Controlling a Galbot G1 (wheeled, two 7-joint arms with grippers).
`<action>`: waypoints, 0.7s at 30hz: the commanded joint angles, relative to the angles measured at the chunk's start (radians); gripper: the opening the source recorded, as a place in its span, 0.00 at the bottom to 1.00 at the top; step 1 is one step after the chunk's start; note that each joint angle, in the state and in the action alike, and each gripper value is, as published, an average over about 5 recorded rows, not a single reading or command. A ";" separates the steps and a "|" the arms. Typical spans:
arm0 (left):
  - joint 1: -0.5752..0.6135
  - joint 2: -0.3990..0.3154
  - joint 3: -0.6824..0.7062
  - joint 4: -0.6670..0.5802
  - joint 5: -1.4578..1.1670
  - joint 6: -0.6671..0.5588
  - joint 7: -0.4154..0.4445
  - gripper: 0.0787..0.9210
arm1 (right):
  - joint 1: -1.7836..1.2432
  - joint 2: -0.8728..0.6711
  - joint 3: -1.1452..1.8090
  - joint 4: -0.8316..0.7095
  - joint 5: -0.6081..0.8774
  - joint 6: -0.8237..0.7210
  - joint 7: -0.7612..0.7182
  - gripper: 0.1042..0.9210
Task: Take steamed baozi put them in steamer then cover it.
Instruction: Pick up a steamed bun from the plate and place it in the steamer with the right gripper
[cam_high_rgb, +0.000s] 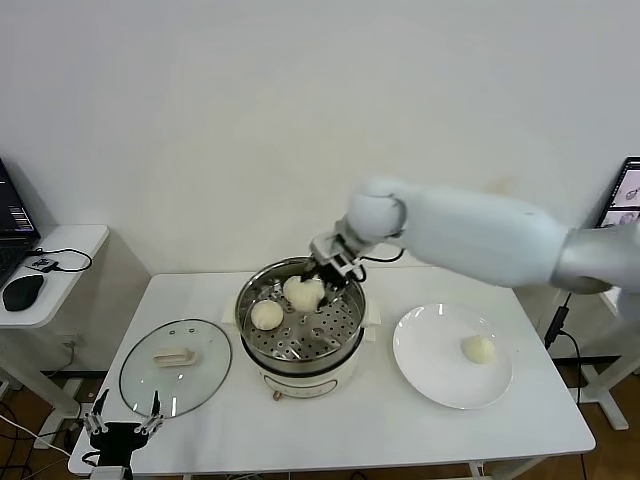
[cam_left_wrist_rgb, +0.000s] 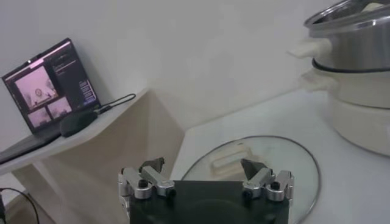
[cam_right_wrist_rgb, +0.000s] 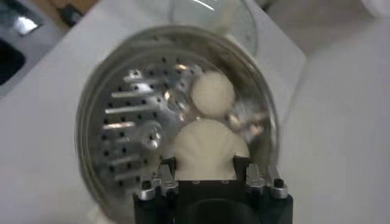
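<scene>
The right hand (cam_high_rgb: 322, 272) hangs over the far side of the steamer (cam_high_rgb: 300, 335), fingers wide around a bun (cam_high_rgb: 303, 293). A second bun (cam_high_rgb: 266, 315) lies on the tray to its left. A third bun (cam_high_rgb: 479, 349) sits on the plate (cam_high_rgb: 430, 360) to the right. The lid (cam_high_rgb: 175, 366) lies flat on the worktop (cam_high_rgb: 330, 425) left of the steamer. The left hand (cam_high_rgb: 125, 420) waits at the near left edge.

Left wrist: the left hand (cam_left_wrist_rgb: 206, 176) is spread wide and empty, just short of the lid (cam_left_wrist_rgb: 274, 155); the steamer (cam_left_wrist_rgb: 353, 73) stands beyond.

Right wrist: the right hand (cam_right_wrist_rgb: 212, 173) grips the bun (cam_right_wrist_rgb: 204, 146) from both sides above the tray; the other bun (cam_right_wrist_rgb: 212, 92) lies just beyond it.
</scene>
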 joint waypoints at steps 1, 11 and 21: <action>0.001 -0.001 -0.003 0.003 -0.006 -0.002 -0.002 0.88 | -0.009 0.133 -0.065 -0.065 -0.111 0.208 -0.018 0.61; -0.001 0.002 -0.007 0.009 -0.013 -0.003 -0.004 0.88 | -0.018 0.139 -0.089 -0.073 -0.179 0.266 -0.071 0.64; -0.008 0.000 -0.004 0.016 -0.013 -0.003 -0.005 0.88 | -0.029 0.126 -0.090 -0.061 -0.178 0.271 -0.075 0.68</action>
